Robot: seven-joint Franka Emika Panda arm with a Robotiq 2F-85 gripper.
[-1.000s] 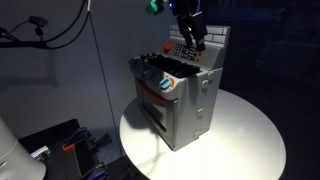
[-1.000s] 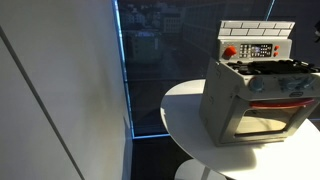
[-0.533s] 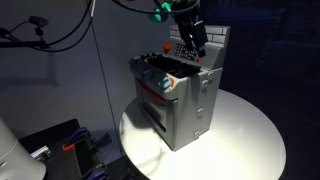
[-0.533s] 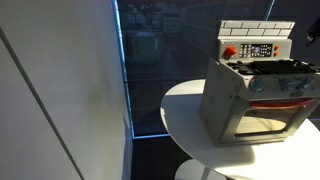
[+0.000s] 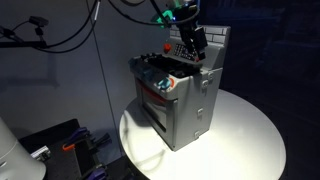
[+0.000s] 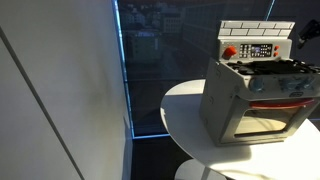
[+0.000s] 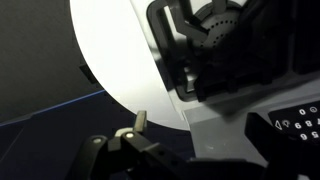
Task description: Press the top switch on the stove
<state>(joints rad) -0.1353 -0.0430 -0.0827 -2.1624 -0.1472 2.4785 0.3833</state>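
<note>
The stove (image 5: 175, 95) is a small grey toy oven. It stands on a round white table (image 5: 245, 135) and also shows in an exterior view (image 6: 255, 90). Its brick-patterned back wall carries a dark control panel (image 6: 258, 50) with a red button (image 6: 229, 51). My gripper (image 5: 190, 38) hangs just above the stove top, close in front of the control panel, and only its edge shows in an exterior view (image 6: 303, 36). In the wrist view the gripper (image 7: 205, 125) looks open and empty, over the grey stove top beside a black burner (image 7: 215, 40).
The table's rim (image 7: 100, 70) drops to a dark floor. A white wall panel (image 6: 60, 90) and a dark window stand to one side. Cables (image 5: 60, 25) hang at the back and equipment sits low by the table (image 5: 60, 150).
My gripper has come down a little and moved closer to the control panel. Its edge now shows further into the exterior view from the side. The stove has not moved.
</note>
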